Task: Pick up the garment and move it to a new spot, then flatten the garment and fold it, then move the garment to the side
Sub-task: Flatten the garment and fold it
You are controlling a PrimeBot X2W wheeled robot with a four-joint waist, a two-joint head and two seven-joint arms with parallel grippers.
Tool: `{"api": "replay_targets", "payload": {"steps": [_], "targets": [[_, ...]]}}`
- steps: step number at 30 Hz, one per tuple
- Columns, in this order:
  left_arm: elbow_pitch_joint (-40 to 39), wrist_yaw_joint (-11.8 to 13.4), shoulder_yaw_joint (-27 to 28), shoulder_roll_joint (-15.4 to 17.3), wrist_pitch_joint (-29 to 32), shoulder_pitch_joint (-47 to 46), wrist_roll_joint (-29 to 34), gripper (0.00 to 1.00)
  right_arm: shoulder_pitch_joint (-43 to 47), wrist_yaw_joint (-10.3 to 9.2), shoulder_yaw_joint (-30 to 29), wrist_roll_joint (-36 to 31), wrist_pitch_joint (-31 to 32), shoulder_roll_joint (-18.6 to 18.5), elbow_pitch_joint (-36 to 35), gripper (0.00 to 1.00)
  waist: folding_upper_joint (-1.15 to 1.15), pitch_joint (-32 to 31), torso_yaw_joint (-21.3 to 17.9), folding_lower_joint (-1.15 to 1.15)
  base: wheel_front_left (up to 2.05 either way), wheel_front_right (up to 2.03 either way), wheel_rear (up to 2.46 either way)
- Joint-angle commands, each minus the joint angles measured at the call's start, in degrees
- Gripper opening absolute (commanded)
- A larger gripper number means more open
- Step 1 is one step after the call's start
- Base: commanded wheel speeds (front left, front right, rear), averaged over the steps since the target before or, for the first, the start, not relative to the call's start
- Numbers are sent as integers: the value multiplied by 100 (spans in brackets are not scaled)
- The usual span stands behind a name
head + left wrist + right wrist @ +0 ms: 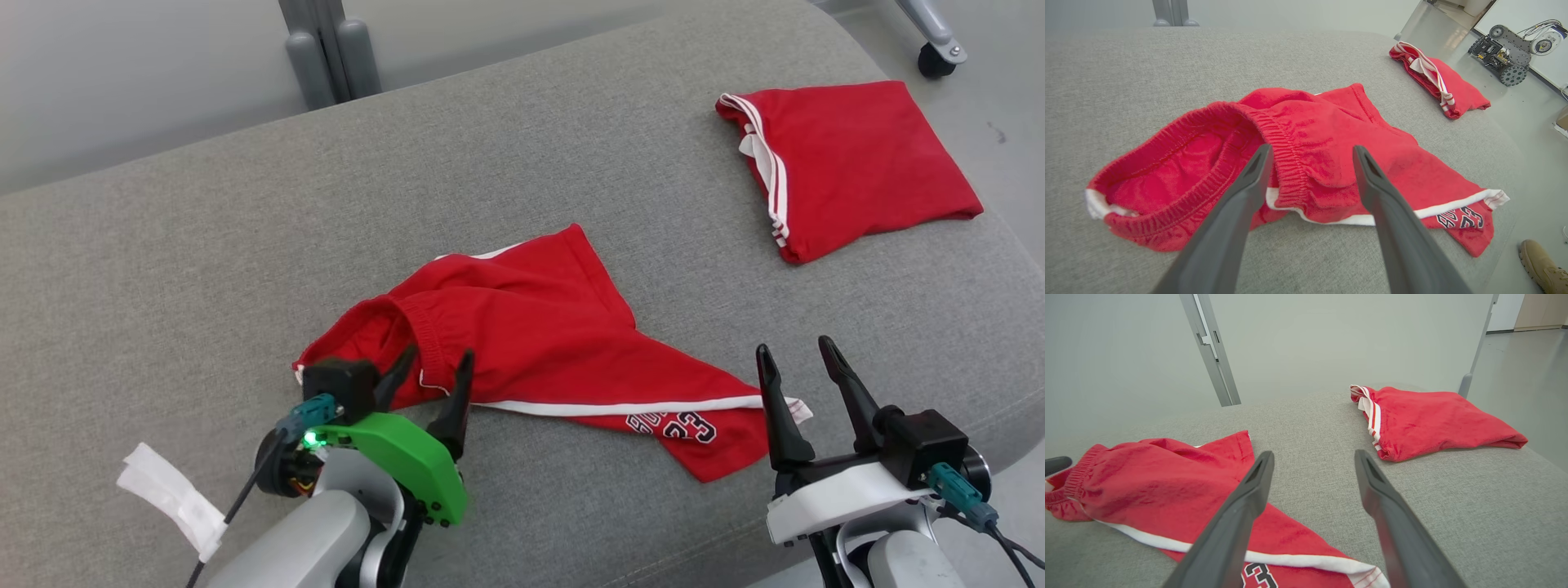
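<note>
head view, shorts (pixel 539 327), folded garment (pixel 857 163) (right), caster (pixel 933 59)

Red shorts (pixel 531 327) with white trim and a printed number lie crumpled, waistband gaping, on the grey tabletop (pixel 204 269).

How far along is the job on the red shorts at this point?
Done: little that shows. A folded red garment already lies at the far right of the cushion. In hand: nothing is gripped. The left gripper is open over the waistband of the shorts, and the right gripper is open at the leg hem. Left: the shorts lie rumpled, so flattening, folding and moving aside remain.
</note>
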Motion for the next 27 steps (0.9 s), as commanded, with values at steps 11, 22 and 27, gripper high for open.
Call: {"api": "replay_targets", "payload": {"steps": [11,22,27], "targets": [[519,-108,20,-16,122,-85,-146,100,1,-8,0,50,-15,-8,30,100,0,81,-191,0,0,0,0],[675,-471,-13,-117,243,-188,-316,29,-66,-8,10,104,-15,-8,30,100,0,142,-240,0,0,0,0],[674,-595,-127,-153,266,-258,-224,0,22,-9,-76,124,-15,-9,49,100,0,99,-142,0,0,0,0]]}}
